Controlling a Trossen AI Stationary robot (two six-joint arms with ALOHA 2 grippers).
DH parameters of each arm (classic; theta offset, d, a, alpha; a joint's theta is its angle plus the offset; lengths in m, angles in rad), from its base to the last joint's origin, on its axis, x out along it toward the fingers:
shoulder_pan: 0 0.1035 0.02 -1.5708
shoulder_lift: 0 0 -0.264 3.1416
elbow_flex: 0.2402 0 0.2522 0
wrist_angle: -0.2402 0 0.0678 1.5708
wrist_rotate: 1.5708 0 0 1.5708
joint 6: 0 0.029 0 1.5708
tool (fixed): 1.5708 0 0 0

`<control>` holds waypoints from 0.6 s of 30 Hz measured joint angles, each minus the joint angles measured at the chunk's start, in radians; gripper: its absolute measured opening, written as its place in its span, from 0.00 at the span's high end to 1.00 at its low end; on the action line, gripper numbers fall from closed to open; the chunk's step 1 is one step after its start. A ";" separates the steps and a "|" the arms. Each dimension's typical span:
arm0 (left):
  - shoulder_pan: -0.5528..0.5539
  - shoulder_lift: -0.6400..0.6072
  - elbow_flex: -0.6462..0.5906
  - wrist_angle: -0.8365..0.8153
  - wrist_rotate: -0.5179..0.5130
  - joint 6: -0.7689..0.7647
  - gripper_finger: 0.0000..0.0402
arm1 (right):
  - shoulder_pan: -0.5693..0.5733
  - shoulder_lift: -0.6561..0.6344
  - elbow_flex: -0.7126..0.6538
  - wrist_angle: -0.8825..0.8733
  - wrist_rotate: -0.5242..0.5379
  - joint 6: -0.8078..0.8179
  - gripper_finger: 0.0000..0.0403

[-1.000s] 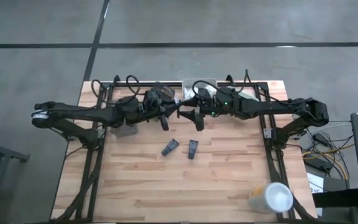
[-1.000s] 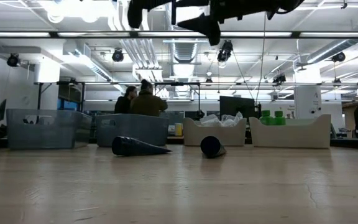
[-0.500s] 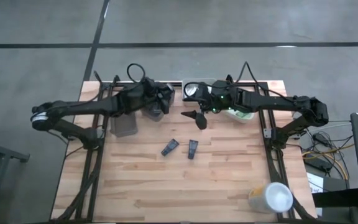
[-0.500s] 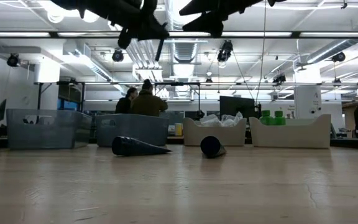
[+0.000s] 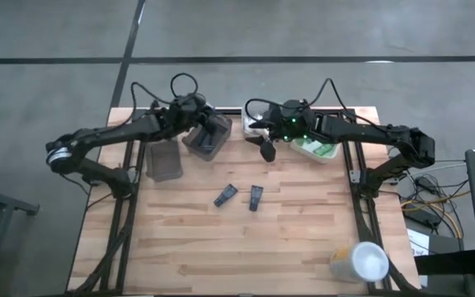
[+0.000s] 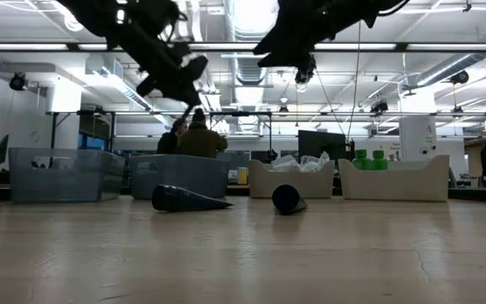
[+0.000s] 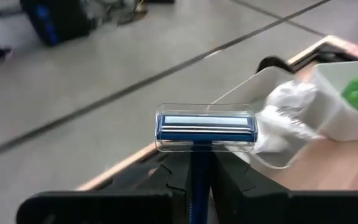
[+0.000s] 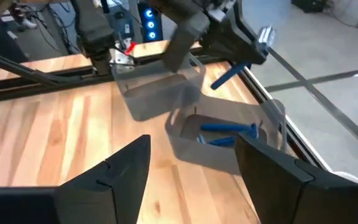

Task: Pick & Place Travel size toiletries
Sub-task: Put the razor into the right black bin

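A big white cup (image 5: 361, 262) stands at the near right corner of the table (image 5: 221, 256), well apart from both arms. Nearer the middle, two dark flat tubes (image 5: 226, 195) (image 5: 256, 197) lie side by side on the bare wood, below and short of the right gripper (image 5: 266, 151), whose fingers (image 8: 120, 171) stand apart and hold nothing. Past those fingers sits a grey tray (image 8: 219, 140) with blue razors (image 8: 229, 128) in it. The left gripper (image 5: 195, 106) hangs above that tray, its fingers (image 7: 166, 177) pinched on a blue razor (image 7: 205, 129) with a clear cap. Farther back, white crinkly packets (image 7: 284, 118) and green bottles (image 5: 316, 149) fill pale trays.
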 joint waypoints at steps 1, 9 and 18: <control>0.005 0.020 -0.001 0.001 0.000 -0.020 0.91 | -0.005 0.000 -0.004 0.000 0.000 0.000 0.44; 0.020 0.187 -0.002 -0.037 0.012 -0.073 0.90 | -0.023 0.000 -0.014 0.001 -0.002 0.007 0.48; 0.041 0.291 0.000 -0.066 0.011 -0.068 0.89 | -0.022 0.000 -0.018 -0.014 -0.070 0.012 0.52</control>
